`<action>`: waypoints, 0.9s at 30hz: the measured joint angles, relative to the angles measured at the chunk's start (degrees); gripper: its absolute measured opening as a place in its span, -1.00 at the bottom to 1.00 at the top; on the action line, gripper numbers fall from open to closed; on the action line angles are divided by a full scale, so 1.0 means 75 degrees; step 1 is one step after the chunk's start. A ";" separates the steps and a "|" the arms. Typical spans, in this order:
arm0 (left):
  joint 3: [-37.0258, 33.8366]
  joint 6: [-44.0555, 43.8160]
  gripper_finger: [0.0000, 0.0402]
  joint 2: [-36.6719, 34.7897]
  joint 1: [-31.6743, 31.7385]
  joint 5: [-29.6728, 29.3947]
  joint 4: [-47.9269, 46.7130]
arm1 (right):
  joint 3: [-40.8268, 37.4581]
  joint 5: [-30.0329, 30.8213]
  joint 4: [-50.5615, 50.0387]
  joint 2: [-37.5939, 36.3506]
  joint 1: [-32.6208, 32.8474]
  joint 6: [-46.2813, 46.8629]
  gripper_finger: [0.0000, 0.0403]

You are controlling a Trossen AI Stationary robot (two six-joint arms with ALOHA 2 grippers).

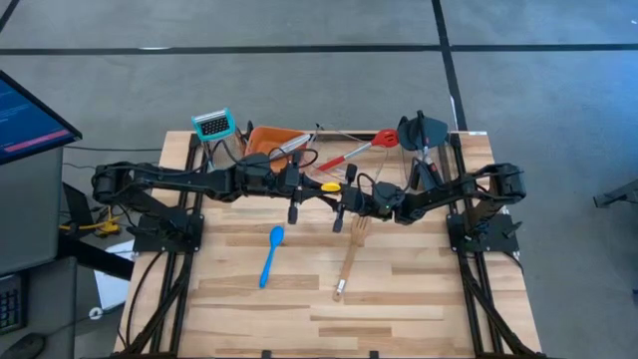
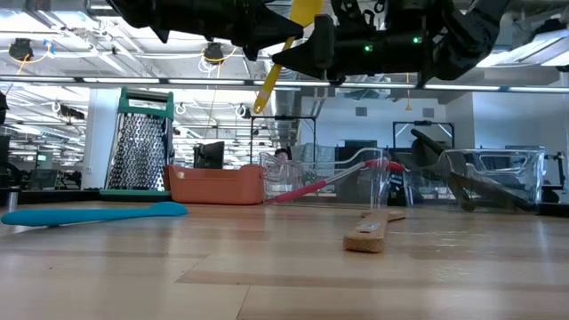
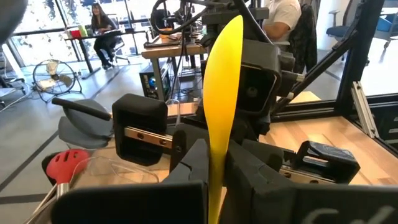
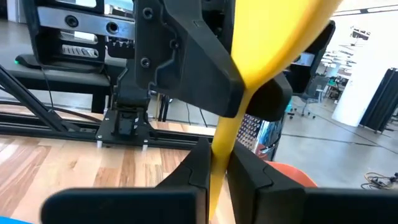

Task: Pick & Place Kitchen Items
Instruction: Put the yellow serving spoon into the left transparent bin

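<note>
On the near part of the wooden table (image 1: 399, 319) a blue spoon (image 1: 271, 255) lies flat, bowl toward the arms; just to its right a wooden fork-like spatula (image 1: 351, 259) lies flat too, tines pointing away from the near edge, close under the right arm; the two are apart and touch nothing else.

Above the middle of the table the two arms meet; the left gripper (image 1: 293, 189) and the right gripper (image 1: 344, 204) hang close together in the air, and a yellow spoon (image 1: 332, 185) sits between them; in the left wrist view the left arm's fingers (image 3: 245, 165) are closed on the spoon's handle, its bowl standing up in front of the other gripper; in the right wrist view the right arm's fingers (image 4: 249, 165) are likewise pinched on the yellow handle (image 4: 225, 140); the low view shows the spoon (image 2: 286, 49) tilted, well above the tabletop.

Farther back stand a box grater (image 1: 213, 125) with a teal top, an orange tray (image 1: 269, 140) beside it, and clear bins (image 1: 399, 150) holding a red-tipped utensil (image 1: 361, 148) and a black spatula (image 1: 424, 132).
</note>
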 joint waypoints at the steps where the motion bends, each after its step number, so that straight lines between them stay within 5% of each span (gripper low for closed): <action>1: -0.0003 0.0000 -0.97 -0.0007 0.0000 -0.0003 0.0004 | 0.0000 -0.0004 0.0003 0.0000 0.0000 0.0000 -0.89; 9: -0.0006 -0.0073 -0.83 -0.0064 -0.0003 -0.0359 0.0066 | 0.0003 0.0011 -0.0102 -0.0121 -0.0015 0.0000 -0.89; 19: 0.0003 0.0109 -0.40 -0.0190 0.0009 -0.0709 0.0259 | 0.0000 0.0008 -0.0950 -0.0709 -0.0111 -0.0003 -0.89; 27: 0.0018 0.0265 -0.22 -0.1589 0.0020 -0.0753 -0.0431 | -0.0003 0.0178 -0.1887 -0.1258 -0.0113 -0.0020 -0.89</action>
